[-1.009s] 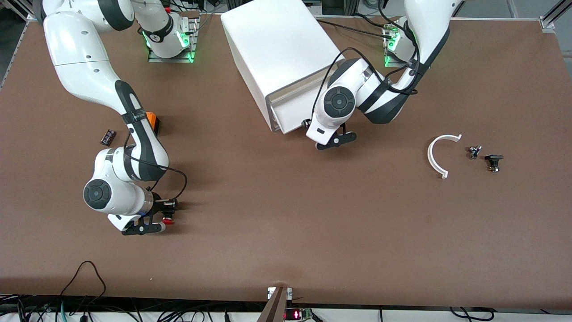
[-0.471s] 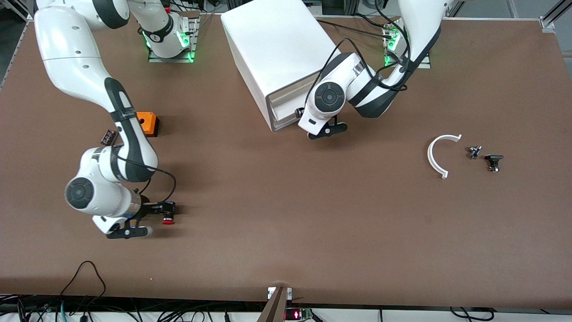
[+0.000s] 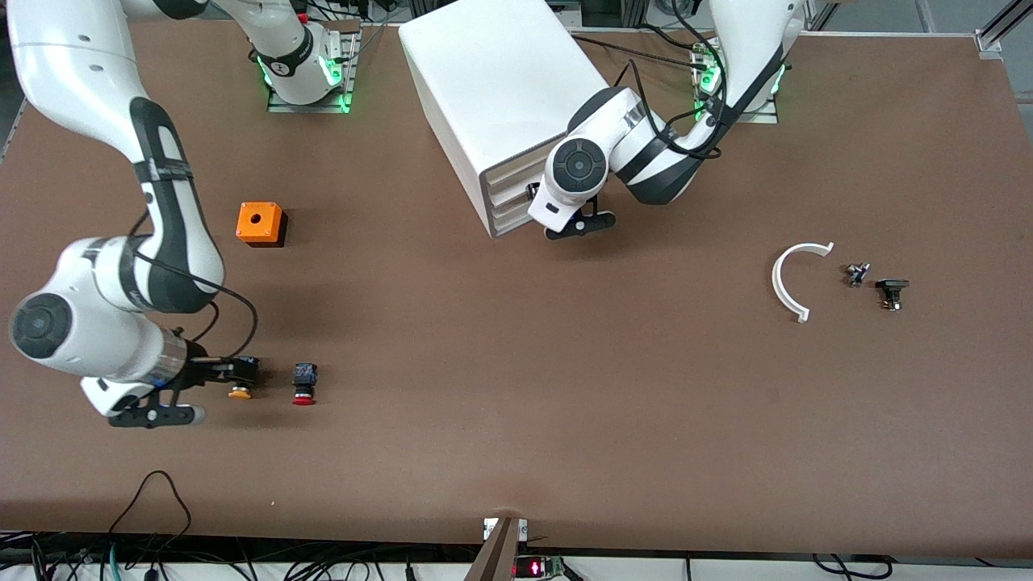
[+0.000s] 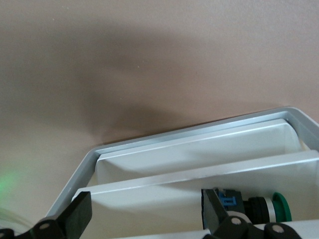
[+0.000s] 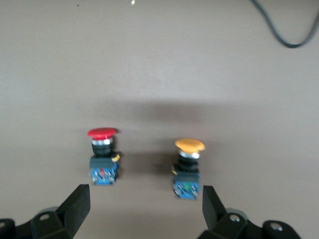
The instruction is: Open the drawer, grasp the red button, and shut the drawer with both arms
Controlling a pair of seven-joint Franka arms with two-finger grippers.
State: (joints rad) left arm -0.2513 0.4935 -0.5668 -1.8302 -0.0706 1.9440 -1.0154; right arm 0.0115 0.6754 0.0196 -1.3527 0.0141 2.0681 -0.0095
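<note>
The red-capped button (image 3: pixel 304 384) lies on its side on the table toward the right arm's end, and shows in the right wrist view (image 5: pixel 103 155). An orange-yellow-capped button (image 3: pixel 239 393) lies beside it (image 5: pixel 188 167). My right gripper (image 3: pixel 242 373) is open and empty, raised well over the table next to the orange-yellow button (image 5: pixel 143 209). My left gripper (image 3: pixel 534 194) is open against the cabinet's (image 3: pixel 500 81) stacked drawer fronts (image 3: pixel 504 190); the drawers look pushed in. The left wrist view shows its fingers (image 4: pixel 79 214) spread across a drawer front (image 4: pixel 199 172).
An orange box with a hole (image 3: pixel 260 223) stands farther from the front camera than the buttons. A green-capped button (image 4: pixel 266 209) shows inside a drawer. A white arc (image 3: pixel 795 278) and two small dark parts (image 3: pixel 857 274) (image 3: pixel 892 292) lie toward the left arm's end.
My right gripper let go of the red button and drew back toward the right arm's end, uncovering the orange-yellow button. My left gripper pushed the open drawer into the cabinet.
</note>
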